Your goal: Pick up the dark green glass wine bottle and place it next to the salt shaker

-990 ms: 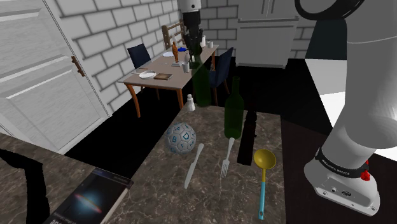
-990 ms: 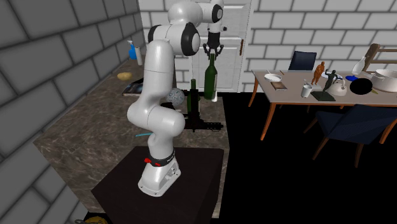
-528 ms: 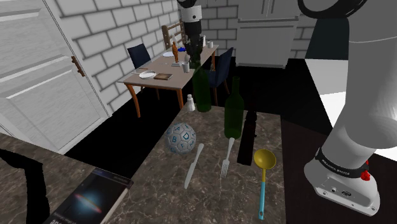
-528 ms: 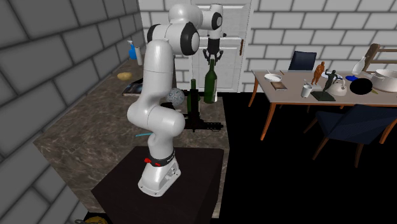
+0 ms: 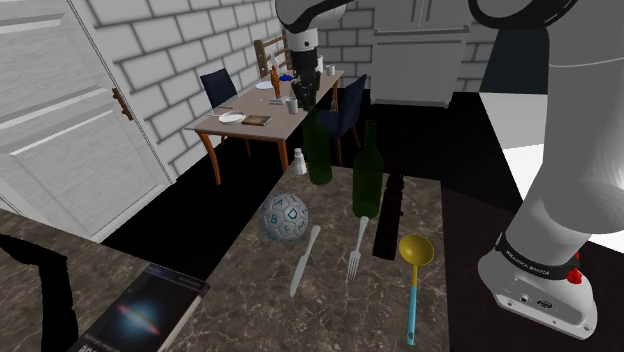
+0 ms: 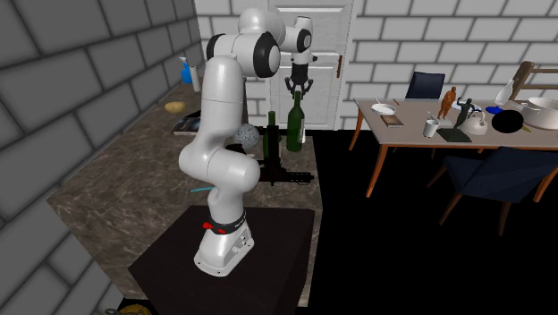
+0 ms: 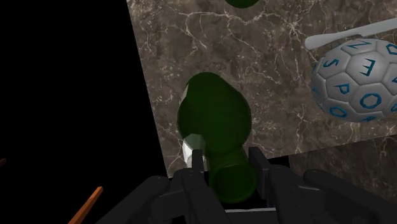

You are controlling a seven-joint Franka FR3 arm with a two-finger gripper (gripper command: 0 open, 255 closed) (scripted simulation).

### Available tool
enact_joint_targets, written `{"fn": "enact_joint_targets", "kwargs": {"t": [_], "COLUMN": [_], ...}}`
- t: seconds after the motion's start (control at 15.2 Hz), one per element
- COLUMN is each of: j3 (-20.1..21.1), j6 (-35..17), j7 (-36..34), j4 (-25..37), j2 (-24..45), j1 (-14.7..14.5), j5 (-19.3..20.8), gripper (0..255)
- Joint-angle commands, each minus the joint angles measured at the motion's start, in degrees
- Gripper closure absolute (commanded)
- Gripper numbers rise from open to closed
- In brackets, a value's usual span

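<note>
**Bottle down by the shaker, pincer on its neck**

The white arm (image 6: 224,116) reaches out to the far edge of the marbled worktop (image 5: 250,275), wrist pointing straight down, which keeps its load upright. The dark green wine bottle (image 5: 318,150) appears to stand at that edge, just beside the small white salt shaker (image 5: 299,160), so the placing looks all but done. A second green bottle (image 5: 368,175) stands apart, nearer the stand. The black pincer (image 7: 227,162) is narrow, clasping the wine bottle's neck near the top, one finger each side. To my eye, what remains is letting go without tipping it so close to the drop.
</note>
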State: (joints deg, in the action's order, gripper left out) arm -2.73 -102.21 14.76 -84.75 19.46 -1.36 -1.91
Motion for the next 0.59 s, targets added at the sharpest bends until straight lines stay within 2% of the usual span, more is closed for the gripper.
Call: {"fn": "enact_joint_targets", "kwargs": {"t": [0.0, 0.4, 0.46, 0.53], "j3": [0.00, 0.00, 0.00, 0.00], "j6": [-0.44, -0.44, -0.43, -0.42], "j7": [0.00, 0.00, 0.00, 0.00], "j4": [-0.52, -0.51, -0.50, -0.48], "j2": [-0.15, -0.14, -0.14, -0.13], "j1": [-0.01, -0.01, -0.01, -0.01], "j5": [0.00, 0.00, 0.00, 0.00], "gripper": [255, 255, 0, 0]}}
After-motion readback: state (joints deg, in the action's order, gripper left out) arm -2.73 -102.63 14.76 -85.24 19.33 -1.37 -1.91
